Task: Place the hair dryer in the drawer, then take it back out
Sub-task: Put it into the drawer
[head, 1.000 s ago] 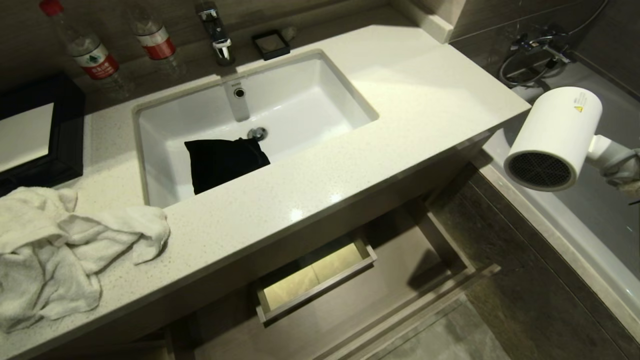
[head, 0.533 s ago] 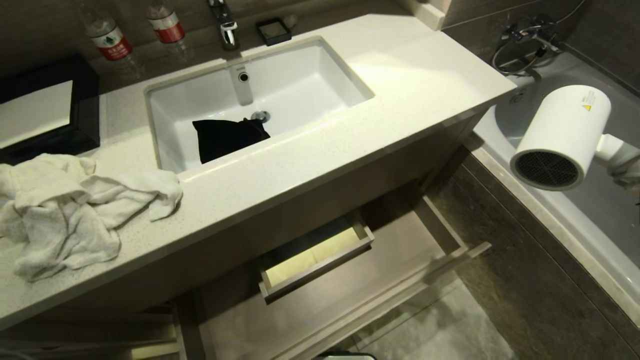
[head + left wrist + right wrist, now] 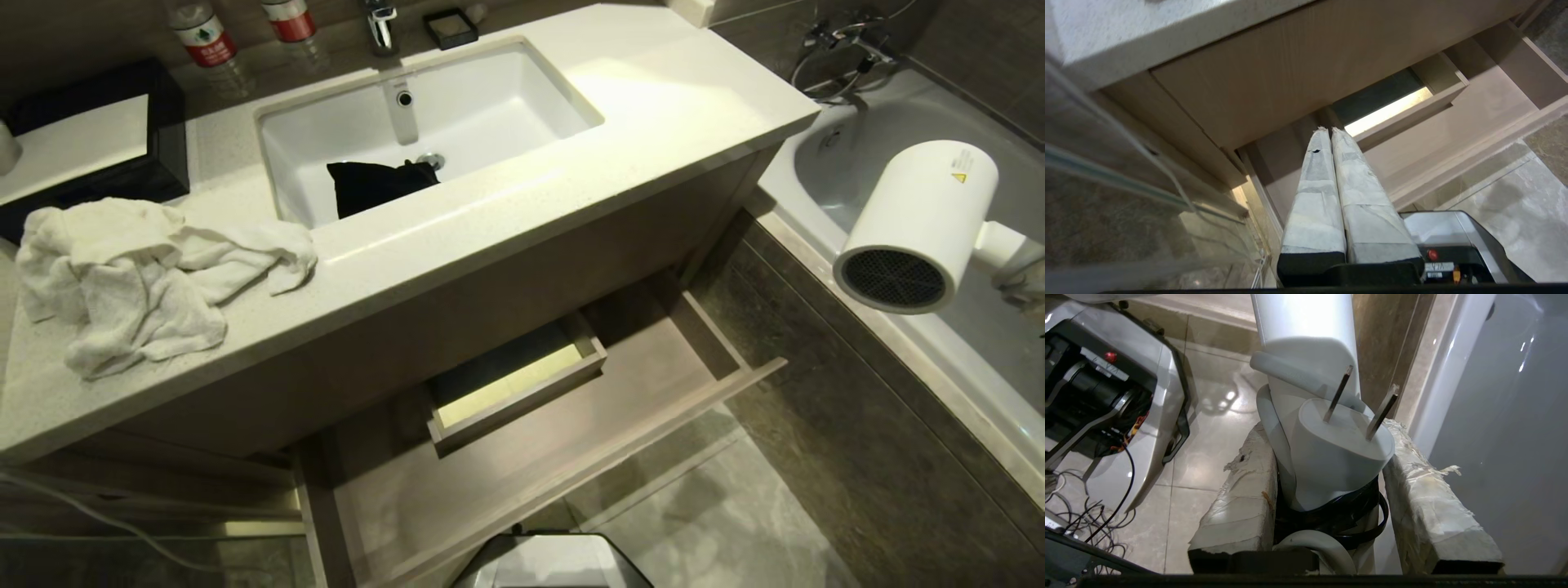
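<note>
The right gripper clamps the hair dryer by its handle out over the bathtub, the open drawer well off and below it.

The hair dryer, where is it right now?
In the head view the hair dryer is in the air at the right, held by the right gripper over the bathtub's edge, above and right of the open drawer.
</note>
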Robot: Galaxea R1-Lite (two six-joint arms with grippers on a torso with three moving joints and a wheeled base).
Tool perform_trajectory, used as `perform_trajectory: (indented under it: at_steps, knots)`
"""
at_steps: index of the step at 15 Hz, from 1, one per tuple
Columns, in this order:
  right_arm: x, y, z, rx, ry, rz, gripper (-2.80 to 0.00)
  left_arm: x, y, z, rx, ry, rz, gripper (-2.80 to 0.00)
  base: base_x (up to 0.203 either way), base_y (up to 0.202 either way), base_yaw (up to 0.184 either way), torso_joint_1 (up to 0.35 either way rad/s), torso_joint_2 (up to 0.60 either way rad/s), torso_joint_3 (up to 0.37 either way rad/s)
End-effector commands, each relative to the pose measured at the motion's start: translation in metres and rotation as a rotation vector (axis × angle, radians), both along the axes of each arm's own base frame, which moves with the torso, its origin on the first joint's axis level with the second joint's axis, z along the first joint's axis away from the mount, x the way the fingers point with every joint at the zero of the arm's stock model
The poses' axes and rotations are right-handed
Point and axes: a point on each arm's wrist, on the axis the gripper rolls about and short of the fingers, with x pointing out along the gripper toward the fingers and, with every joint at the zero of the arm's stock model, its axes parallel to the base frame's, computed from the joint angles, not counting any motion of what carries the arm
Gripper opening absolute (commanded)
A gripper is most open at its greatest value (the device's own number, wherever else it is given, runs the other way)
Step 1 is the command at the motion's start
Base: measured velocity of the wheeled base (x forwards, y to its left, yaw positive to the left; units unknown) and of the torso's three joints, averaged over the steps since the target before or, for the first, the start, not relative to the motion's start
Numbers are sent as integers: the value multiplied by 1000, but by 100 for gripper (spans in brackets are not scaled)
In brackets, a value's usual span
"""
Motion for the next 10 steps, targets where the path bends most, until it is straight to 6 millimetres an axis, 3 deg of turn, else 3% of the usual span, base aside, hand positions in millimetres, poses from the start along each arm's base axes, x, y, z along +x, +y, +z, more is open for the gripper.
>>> perform_trajectory:
  at_steps: [1, 10]
  knots:
    - [-1, 0, -2, -3, 6, 5, -280, 0, 0, 0, 0, 1, 0, -280, 0, 0, 0, -216, -91, -299]
    - [-6, -1, -3, -6, -10, -11, -280, 0, 0, 0, 0, 0, 0, -280, 0, 0, 0, -168, -155, -324]
